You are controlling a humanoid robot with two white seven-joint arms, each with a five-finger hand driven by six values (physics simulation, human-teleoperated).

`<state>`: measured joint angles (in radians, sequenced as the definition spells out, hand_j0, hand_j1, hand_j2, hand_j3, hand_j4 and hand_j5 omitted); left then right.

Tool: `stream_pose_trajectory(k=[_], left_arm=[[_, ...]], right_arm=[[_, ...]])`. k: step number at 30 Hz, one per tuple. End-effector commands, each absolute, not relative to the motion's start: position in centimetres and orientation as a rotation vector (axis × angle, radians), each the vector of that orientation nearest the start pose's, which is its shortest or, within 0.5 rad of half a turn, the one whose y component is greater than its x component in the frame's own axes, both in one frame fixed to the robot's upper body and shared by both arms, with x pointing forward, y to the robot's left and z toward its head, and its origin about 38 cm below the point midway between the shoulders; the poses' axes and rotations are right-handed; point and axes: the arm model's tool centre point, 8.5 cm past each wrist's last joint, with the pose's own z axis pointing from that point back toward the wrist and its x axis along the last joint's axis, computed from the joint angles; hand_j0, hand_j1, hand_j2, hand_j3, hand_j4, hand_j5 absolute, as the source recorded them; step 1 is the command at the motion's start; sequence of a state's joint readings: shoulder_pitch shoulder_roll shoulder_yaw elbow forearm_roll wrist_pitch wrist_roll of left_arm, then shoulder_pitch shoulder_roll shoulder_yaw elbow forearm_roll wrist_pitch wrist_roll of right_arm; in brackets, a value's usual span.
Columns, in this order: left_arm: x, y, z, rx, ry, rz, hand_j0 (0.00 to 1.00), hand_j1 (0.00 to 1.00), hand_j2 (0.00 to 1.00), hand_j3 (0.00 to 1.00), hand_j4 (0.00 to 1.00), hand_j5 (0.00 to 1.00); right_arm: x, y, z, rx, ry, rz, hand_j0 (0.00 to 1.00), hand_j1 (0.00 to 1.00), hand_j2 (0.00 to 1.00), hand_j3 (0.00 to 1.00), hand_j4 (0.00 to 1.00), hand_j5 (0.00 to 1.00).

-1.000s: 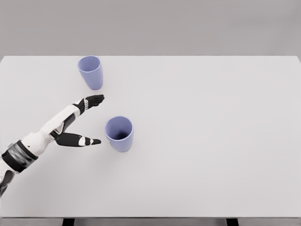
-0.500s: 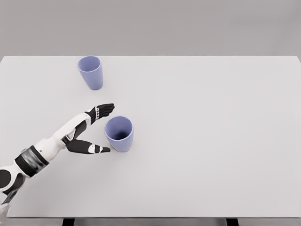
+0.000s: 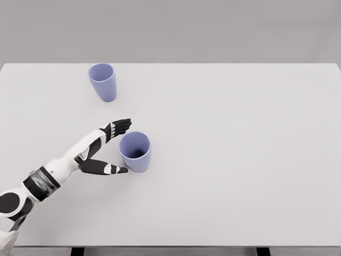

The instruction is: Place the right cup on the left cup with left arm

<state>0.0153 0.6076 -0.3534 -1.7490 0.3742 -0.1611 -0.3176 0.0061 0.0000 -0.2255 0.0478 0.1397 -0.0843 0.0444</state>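
While the left hand lies spread beside the right cup, nothing is gripped: fingers reach past the cup's far-left side, thumb points at its near-left wall, close, contact unclear. Cup upright between them, just right of the palm. Left cup upright, well beyond the fingertips, on white table.
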Motion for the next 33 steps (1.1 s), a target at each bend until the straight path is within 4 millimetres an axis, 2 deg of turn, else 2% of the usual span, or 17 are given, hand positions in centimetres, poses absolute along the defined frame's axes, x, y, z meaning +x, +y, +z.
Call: stream_pose_trajectory(k=[1, 14, 33], left_arm=[[32.4, 25.5, 10.7, -0.375, -1.552, -0.782, 0.98, 0.98, 0.98, 0.98, 0.98, 0.98], [32.1, 23.9, 10.1, -0.411, -1.531, -0.765, 0.98, 0.98, 0.98, 0.98, 0.98, 0.98], [32.3, 22.8, 10.3, -0.432, -1.549, -0.758, 0.95, 0.95, 0.95, 0.95, 0.95, 0.95]], right_arm=[[-1.1, -26.5, -26.1, -0.038, -0.037, -0.084, 1.00, 1.00, 1.00, 1.00, 1.00, 1.00], [-1.1, -26.5, -26.1, -0.038, -0.037, -0.084, 1.00, 1.00, 1.00, 1.00, 1.00, 1.00], [-1.1, -26.5, -26.1, -0.038, -0.037, -0.084, 1.00, 1.00, 1.00, 1.00, 1.00, 1.00]])
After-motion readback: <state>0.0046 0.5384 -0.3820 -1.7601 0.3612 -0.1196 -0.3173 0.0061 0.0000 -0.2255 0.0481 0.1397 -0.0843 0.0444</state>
